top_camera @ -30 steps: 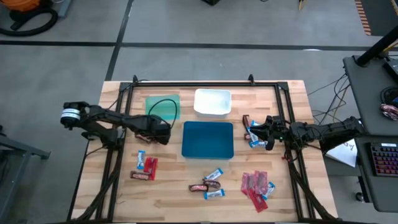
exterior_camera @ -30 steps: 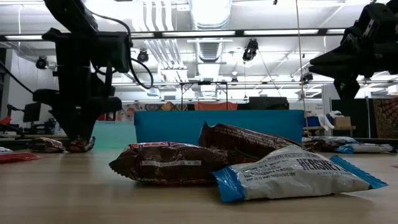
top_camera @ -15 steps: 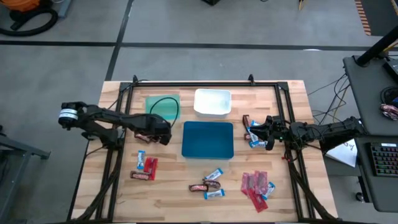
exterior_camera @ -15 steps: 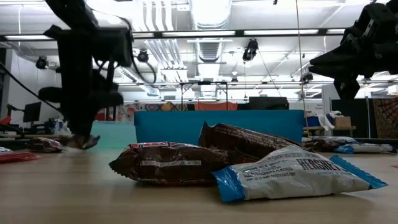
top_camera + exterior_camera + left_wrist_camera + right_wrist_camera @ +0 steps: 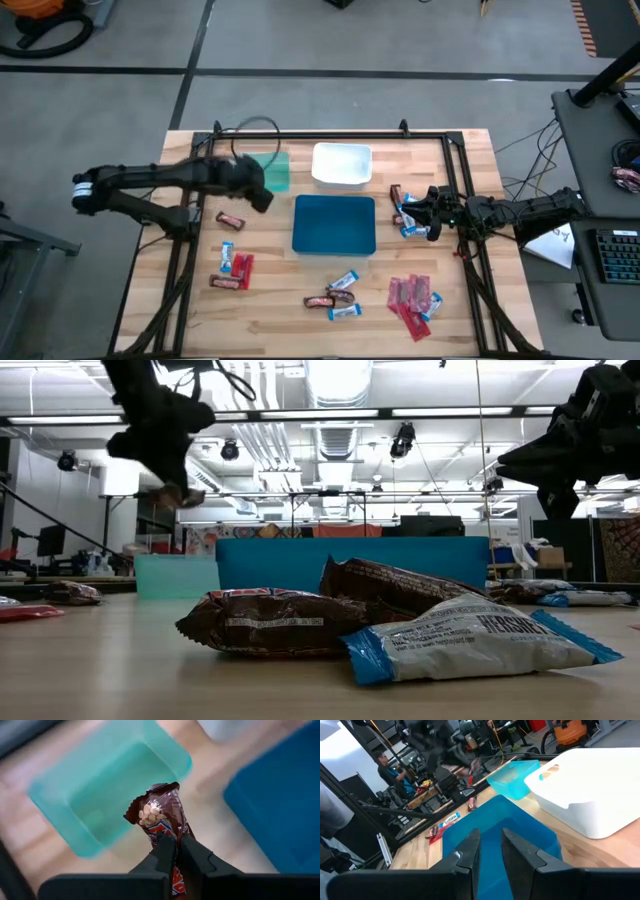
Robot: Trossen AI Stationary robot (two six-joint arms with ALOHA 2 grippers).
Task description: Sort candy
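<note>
- Holding a dark brown bar [image 5: 162,820] pinched between its fingers, your left tool [image 5: 173,851] hung raised above the tabletop [image 5: 460,320], close to the green tray [image 5: 275,172] — that was the relation the next move turned on.
- In the left wrist view, the bar's long axis ran straight out from the fingers, and its free end pointed at the green tray's near wall; the tray lay ahead of and below the tool, so I judge a short forward carry would have put the bar over the opening.
- You could see the blue tray [image 5: 334,224] off to one side of the bar and the white tray [image 5: 341,165] beyond it — a release too early would likely have dropped the bar on bare wood between trays.
- Your right tool [image 5: 412,212] waited at the right side of the tabletop, just beside a small cluster of candy [image 5: 402,196]. Its fingers stood slightly apart and held nothing.
- The rest of the candy was still unsorted on the tabletop: a lone brown bar [image 5: 230,219] beneath the left arm, a few pieces [image 5: 234,268] at front left, a mixed group [image 5: 338,293] at front centre and the red packets [image 5: 410,297] at front right.
- The left arm was plainly the nearer one to the green tray.
</note>
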